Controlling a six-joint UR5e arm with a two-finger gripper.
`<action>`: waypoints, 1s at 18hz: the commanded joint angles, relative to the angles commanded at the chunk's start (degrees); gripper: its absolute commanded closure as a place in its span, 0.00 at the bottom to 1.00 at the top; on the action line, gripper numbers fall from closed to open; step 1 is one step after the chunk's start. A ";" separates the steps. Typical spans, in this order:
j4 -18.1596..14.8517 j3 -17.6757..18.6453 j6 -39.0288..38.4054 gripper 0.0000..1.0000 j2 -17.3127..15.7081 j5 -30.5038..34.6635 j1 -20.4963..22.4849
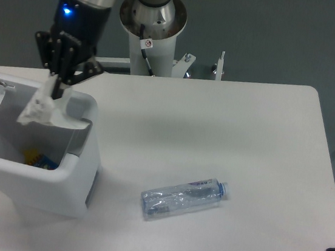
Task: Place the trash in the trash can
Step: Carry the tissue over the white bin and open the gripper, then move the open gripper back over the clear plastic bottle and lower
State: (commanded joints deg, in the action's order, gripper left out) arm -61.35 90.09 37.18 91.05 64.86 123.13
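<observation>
Gripper (56, 86) is pinching the wrapper (38, 109), which hangs just below it over the open trash can (79, 170). You should let go here, well inside the rim. Bottle (184, 198) lies on the table (228, 127), well off to the side.

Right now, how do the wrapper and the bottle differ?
The crumpled wrapper hangs from the gripper over the open trash can; the crushed bottle lies on the table. The wrapper looks whitish and bunched; the bottle is clear, long, blue-capped. Both are plastic trash.
</observation>
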 joint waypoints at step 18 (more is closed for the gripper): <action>7.12 -1.05 -3.25 0.00 6.24 0.35 12.38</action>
State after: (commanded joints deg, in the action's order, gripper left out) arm -54.23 89.03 33.92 97.29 65.21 135.51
